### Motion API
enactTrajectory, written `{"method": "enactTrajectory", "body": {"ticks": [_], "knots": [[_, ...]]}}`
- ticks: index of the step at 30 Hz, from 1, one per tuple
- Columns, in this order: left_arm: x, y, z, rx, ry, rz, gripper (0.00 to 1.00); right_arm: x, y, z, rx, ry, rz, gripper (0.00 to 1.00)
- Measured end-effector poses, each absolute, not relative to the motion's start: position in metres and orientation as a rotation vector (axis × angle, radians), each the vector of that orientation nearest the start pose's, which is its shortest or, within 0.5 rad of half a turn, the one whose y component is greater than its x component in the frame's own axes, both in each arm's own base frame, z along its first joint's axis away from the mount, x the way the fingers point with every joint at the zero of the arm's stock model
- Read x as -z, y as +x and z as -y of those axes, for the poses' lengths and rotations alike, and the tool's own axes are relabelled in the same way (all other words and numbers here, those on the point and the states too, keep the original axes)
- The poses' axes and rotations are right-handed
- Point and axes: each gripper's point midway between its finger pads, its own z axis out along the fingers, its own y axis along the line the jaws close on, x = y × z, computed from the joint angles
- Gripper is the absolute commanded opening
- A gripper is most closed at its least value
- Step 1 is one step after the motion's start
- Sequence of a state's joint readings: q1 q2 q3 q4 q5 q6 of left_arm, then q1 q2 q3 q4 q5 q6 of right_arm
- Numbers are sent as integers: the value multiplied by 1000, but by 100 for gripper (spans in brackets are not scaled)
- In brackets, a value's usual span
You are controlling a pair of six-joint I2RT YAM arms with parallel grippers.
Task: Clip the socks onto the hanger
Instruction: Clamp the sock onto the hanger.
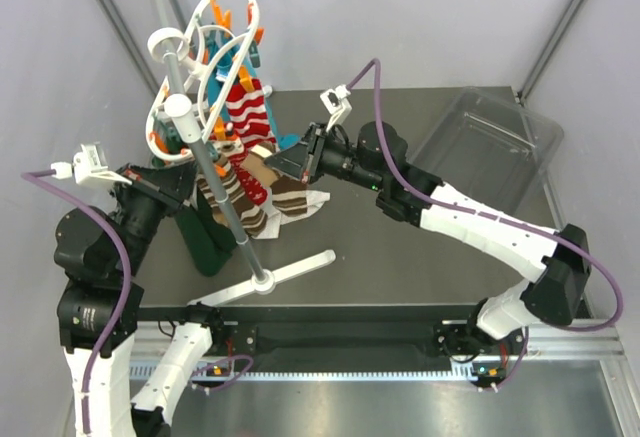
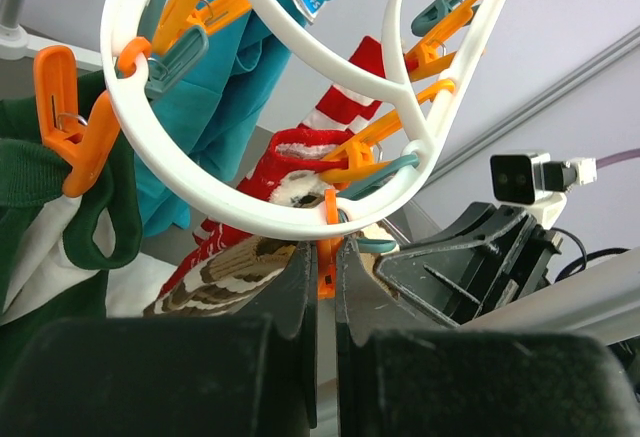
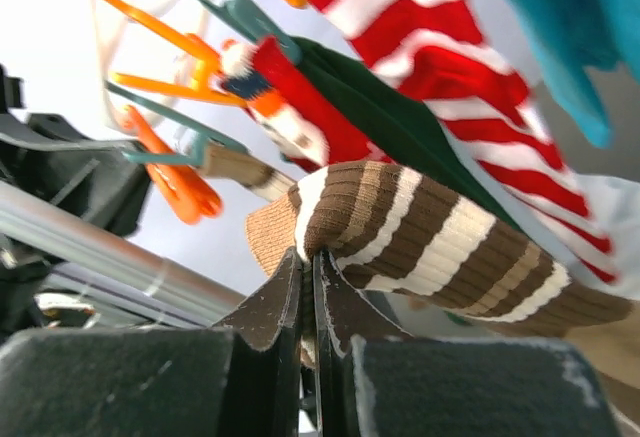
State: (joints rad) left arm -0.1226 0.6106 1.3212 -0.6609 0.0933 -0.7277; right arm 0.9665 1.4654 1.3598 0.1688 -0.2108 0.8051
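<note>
The white ring hanger point(image 1: 205, 52) with orange clips stands on a grey pole point(image 1: 225, 202) at the left. Red-and-white socks point(image 1: 248, 107) hang from it, and brown-and-cream socks point(image 1: 240, 207) hang lower by the pole. My left gripper point(image 2: 325, 257) is shut on an orange clip point(image 2: 326, 269) just under the hanger's white ring point(image 2: 250, 219), with a brown sock point(image 2: 225, 275) beside it. My right gripper point(image 3: 312, 257) is shut on the cuff of a brown-and-cream striped sock point(image 3: 430, 232), raised close to an orange clip point(image 3: 180, 185). The two grippers are apart, on either side of the pole.
A clear plastic bin point(image 1: 500, 137) stands at the back right. A dark green garment point(image 1: 205, 242) and a teal cloth point(image 2: 220, 107) hang on the hanger. A white cloth point(image 1: 318, 200) lies under the socks. The hanger's white foot point(image 1: 290, 272) lies on the table at the pole's base.
</note>
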Motion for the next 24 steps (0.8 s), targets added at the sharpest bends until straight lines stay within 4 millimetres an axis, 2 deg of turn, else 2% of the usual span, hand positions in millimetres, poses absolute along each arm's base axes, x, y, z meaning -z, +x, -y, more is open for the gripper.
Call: {"method": "enactTrajectory", "body": {"ticks": [3,12,17,24], "knots": [[-452,191,68,745,-390,-1516,0,-403,218,-446,-1596,-339,-1686,0],[-452,192,67,736,-381,-1514,0,-400,199,-469,-1725,-384,-1714,0],[-451,192,67,732,-379,-1516,0,-407,190,-475,-1780,-397,-1695,0],[-452,190,66,727,-374,-1507,0,-418,187,-476,-1820,-400,-1652,0]]}}
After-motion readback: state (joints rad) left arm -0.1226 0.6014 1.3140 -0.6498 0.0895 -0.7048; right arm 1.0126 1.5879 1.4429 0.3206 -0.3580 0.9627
